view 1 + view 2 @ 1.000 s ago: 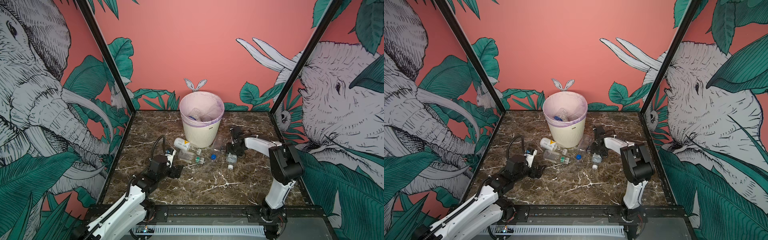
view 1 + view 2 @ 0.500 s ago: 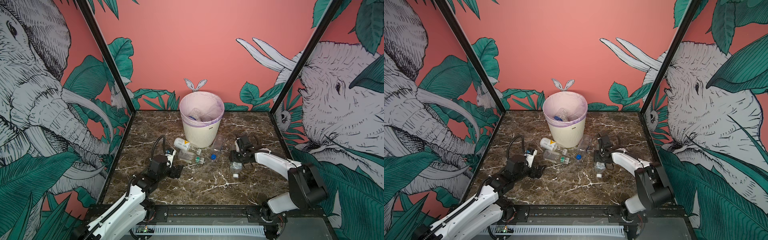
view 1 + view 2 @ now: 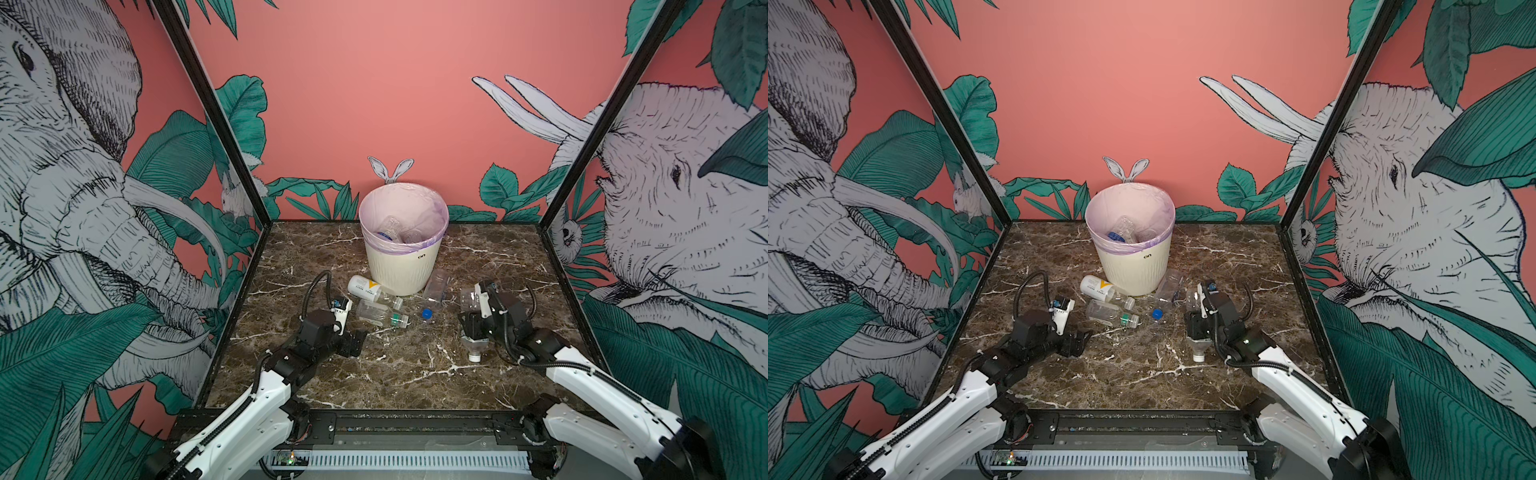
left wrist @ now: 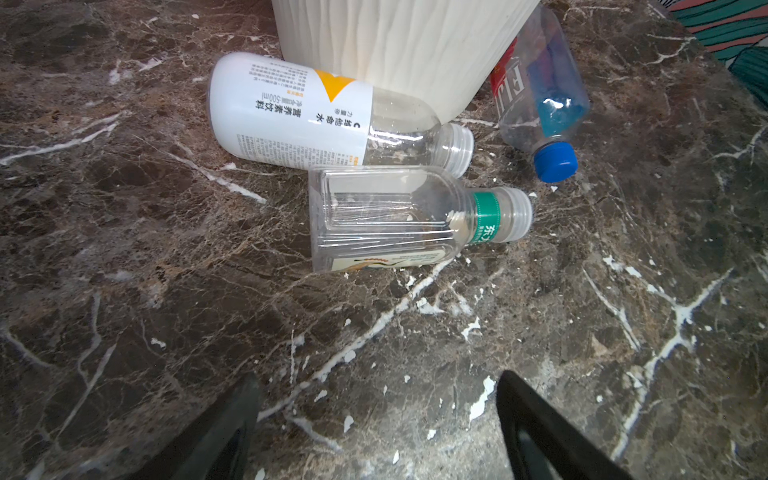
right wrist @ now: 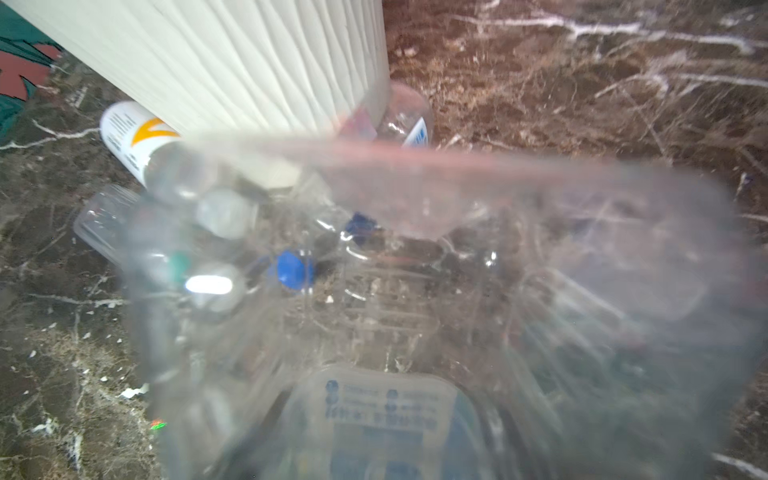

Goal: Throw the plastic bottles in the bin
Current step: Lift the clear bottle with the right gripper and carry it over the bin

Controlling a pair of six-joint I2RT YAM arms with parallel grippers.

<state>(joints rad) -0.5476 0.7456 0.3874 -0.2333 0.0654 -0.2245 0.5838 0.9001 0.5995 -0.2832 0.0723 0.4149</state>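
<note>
Clamping a clear bottle [image 3: 474,348] cap-down near the bin [image 3: 401,266], the right gripper [image 3: 471,329] has yet to drop it in, while a few bottles [image 3: 391,231] already lie inside, three more bottles [image 3: 379,313] lie at its foot, and the left gripper [image 4: 378,395] is spread empty.

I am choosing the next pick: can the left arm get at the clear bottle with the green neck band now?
Probably yes: the left gripper is open and empty, and only bare marble tabletop lies between it and the green-banded clear bottle lying ahead.

Bare marble [image 3: 415,374] lies open before the left pincer [image 4: 376,378]; three bottles [image 4: 382,216] crowd the bin's [image 4: 395,50] foot.
</note>
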